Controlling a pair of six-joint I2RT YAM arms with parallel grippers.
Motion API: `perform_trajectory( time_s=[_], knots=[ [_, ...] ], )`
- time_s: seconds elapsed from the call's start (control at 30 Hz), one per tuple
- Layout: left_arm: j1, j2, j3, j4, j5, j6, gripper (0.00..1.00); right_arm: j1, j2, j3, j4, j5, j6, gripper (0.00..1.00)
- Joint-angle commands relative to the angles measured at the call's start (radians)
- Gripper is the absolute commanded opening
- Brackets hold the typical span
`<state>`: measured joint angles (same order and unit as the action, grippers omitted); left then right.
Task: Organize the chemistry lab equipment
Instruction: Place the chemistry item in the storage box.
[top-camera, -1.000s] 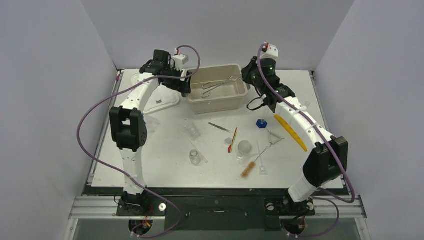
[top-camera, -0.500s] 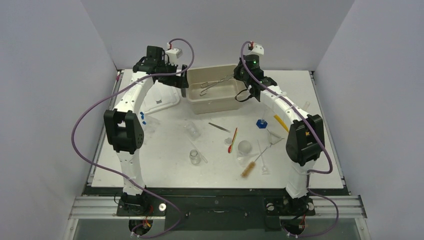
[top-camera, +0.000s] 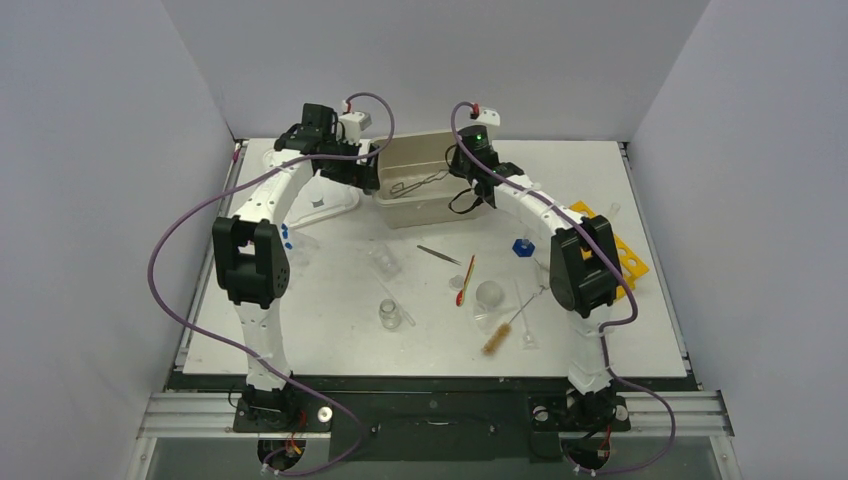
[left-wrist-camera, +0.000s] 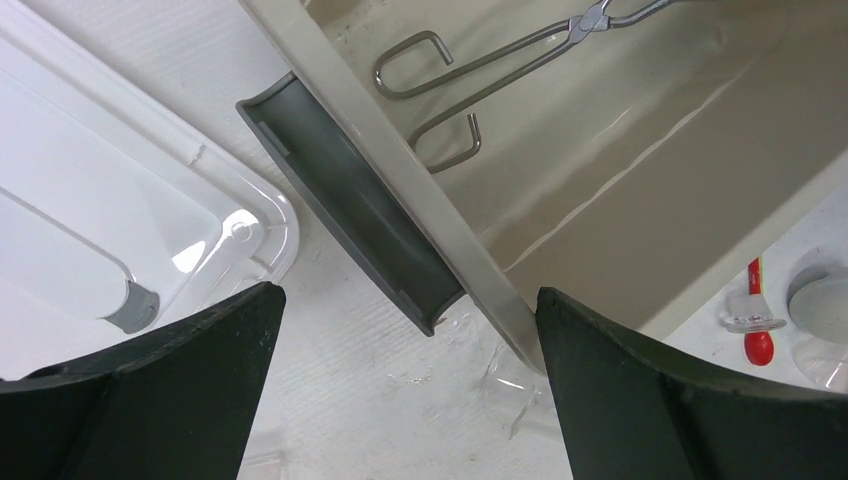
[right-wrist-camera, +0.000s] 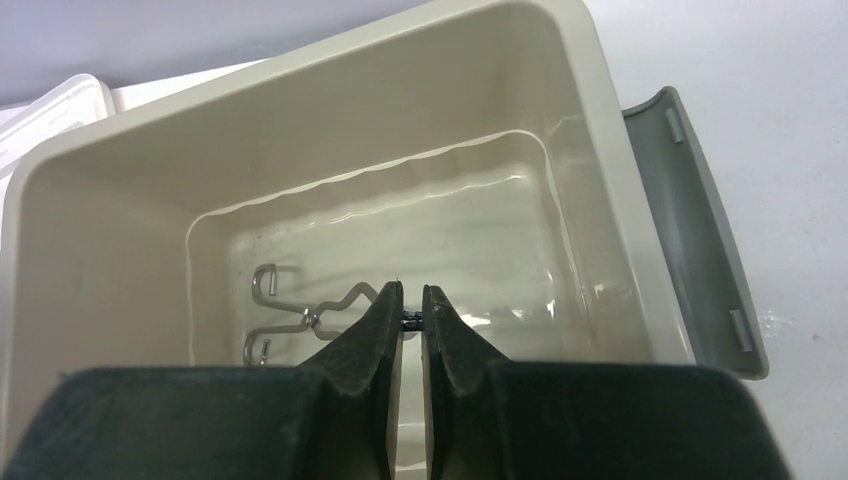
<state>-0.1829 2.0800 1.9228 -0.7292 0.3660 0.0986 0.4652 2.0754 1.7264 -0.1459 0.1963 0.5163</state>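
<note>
Drop-off step, I reckon: right fingers were nearly pressed together, pinching the tongs by the tip inside the tub at the far edge of the table. Left fingers were spread over its rim. Next needed: release, lift straight out

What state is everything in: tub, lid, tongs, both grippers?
tub: open, lid off
lid: off, lying flat beside the tub
tongs: in the tub, tip pinched
left gripper: open, astride the tub's grey handle
right gripper: shut on the tongs
</note>
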Motion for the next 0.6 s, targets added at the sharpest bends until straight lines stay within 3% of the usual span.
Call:
perform_trajectory(
  time_s=[0.0, 0.4, 0.57],
  knots=[
    [-0.006, -0.028, -0.003, 0.003, -0.066, 0.067, 0.97, 0.009, -0.001, -0.002, 0.023, 0.069, 0.019, 0.00],
    [0.002, -0.086, -0.061, -0.013, -0.112, 0.142, 0.97, 0.087, -0.223, -0.404, 0.061, 0.189, 0.116, 0.00],
    [0.001, -0.096, -0.066, -0.014, -0.099, 0.144, 0.97, 0.101, -0.288, -0.475, 0.068, 0.192, 0.159, 0.00]
  ],
)
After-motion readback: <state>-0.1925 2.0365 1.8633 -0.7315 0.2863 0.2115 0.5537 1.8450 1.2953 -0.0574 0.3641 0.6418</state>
